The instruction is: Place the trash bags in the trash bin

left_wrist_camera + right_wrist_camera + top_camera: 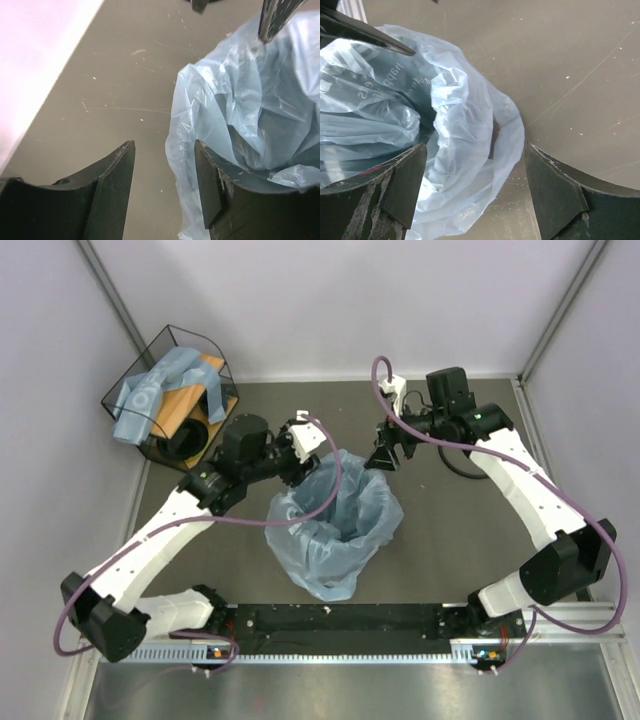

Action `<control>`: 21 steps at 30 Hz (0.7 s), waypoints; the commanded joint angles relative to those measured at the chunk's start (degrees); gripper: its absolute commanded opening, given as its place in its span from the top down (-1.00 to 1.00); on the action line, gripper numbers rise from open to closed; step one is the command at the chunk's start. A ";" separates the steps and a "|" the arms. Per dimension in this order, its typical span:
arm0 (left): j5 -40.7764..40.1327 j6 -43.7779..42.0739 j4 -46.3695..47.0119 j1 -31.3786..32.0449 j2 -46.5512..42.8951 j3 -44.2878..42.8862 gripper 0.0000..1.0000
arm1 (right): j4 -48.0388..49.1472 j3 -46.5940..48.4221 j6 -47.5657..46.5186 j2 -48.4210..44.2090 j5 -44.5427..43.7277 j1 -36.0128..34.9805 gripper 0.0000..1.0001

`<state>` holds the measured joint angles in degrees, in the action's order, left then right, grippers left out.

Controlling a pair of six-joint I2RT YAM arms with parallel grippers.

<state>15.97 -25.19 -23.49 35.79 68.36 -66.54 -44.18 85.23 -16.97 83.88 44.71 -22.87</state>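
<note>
Treat the task as mostly done: find one trash bag [335,545] opened out and draped over the trash bin [345,523] at mid-table, mouth sunk inside, loose film hanging down the near side. Note the left gripper [164,147] and right gripper [475,147] at the far rim, both spread and pinching nothing, the right one straddling the folded film. Count as remaining: settling the slack around the rim, and possibly the spare bags [150,390] in the wire basket [188,405].
</note>
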 commanded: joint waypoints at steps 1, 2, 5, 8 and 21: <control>1.95 3.47 5.81 0.07 -6.65 0.53 -0.12 | -0.03 1.16 -0.70 -2.58 2.84 -1.12 -0.52; 3.53 5.22 6.78 0.07 -7.44 1.15 -0.10 | -0.03 2.04 -0.17 -1.97 2.49 -1.12 -0.51; 6.09 7.87 6.79 1.03 -8.68 2.38 -0.04 | -0.03 2.84 0.27 -1.43 2.05 -1.38 -0.27; 6.28 9.97 6.43 3.84 -8.16 3.35 0.12 | -0.03 1.09 -0.25 -1.78 -0.14 -2.70 0.07; -18.51 24.57 15.92 18.17 -4.99 12.75 0.05 | 0.06 -1.47 0.97 -2.93 -4.63 -7.01 0.25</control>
<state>9.23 -7.31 -14.81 51.77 62.98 -55.53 -44.45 83.59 -16.84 83.42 40.62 -29.61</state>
